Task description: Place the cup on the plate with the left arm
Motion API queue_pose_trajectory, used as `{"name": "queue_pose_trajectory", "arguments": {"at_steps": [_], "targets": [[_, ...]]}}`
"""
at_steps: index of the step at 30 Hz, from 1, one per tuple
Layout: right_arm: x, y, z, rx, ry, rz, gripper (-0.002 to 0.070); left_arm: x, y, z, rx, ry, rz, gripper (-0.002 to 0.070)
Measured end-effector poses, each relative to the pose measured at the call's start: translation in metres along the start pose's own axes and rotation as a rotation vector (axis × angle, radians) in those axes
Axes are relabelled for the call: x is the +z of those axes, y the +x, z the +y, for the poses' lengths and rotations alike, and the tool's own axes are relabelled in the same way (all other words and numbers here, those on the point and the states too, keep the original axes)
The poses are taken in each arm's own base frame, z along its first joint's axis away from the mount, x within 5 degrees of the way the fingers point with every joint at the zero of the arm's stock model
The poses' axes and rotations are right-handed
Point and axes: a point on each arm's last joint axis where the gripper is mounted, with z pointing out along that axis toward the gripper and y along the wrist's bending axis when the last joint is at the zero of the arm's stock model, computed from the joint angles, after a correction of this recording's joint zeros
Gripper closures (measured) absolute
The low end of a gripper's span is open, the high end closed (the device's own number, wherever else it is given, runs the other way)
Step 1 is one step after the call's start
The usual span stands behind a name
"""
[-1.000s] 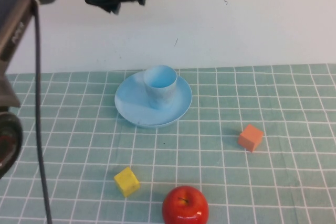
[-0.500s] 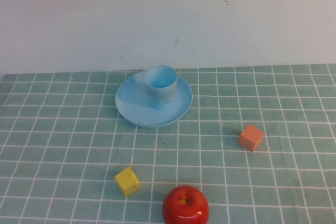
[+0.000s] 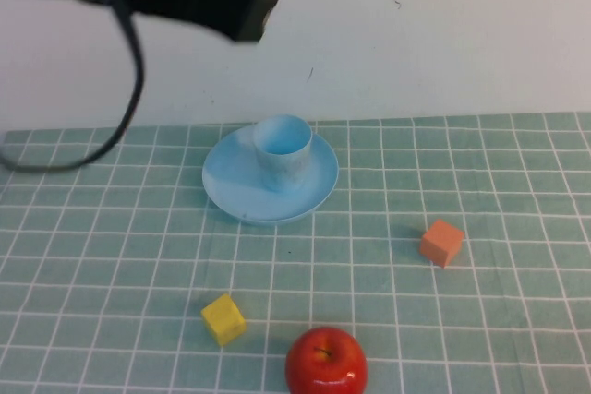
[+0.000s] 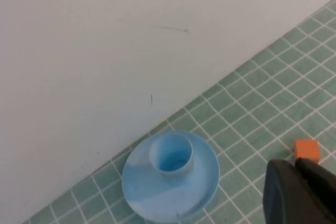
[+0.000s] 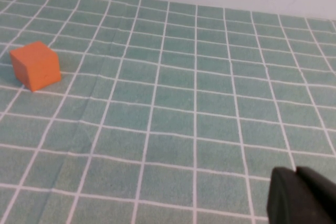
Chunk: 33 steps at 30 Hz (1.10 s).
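Cup (image 3: 282,151) upright on plate (image 3: 231,193); left gripper (image 3: 235,6) blurred above, right gripper (image 5: 302,198) low; fingers unclear.

No readable text, label, brand, number or sign shows in any of the three views.
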Motion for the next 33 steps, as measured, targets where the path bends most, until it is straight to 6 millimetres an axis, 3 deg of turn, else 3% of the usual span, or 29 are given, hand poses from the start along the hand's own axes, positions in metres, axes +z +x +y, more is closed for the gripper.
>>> {"name": "queue_pose_trajectory", "arguments": {"at_steps": [7,15,20,24,28,33], "targets": [[0.000,0.000,0.000,0.013,0.000,0.000,0.0678,-0.003,0.053,0.004,-0.017,-0.032,0.129,0.0673],[0.000,0.000,0.000,0.015,0.000,0.000,0.0678,0.006,0.061,0.016,0.008,-0.207,0.138,0.0673],[0.000,0.000,0.000,0.015,0.000,0.000,0.0678,-0.015,0.053,0.038,-0.156,-0.362,-0.057,0.0673],[0.000,0.000,0.000,0.015,0.000,0.000,0.0678,-0.050,0.056,0.060,-0.278,-0.367,-0.359,0.0674],[0.000,0.000,0.000,0.015,0.000,0.000,0.0678,-0.073,0.090,0.071,-0.286,-0.369,-0.556,0.0674],[0.000,0.000,0.000,0.015,0.000,0.000,0.0678,-0.071,0.166,0.067,-0.432,-0.404,-0.602,0.0675]]}}
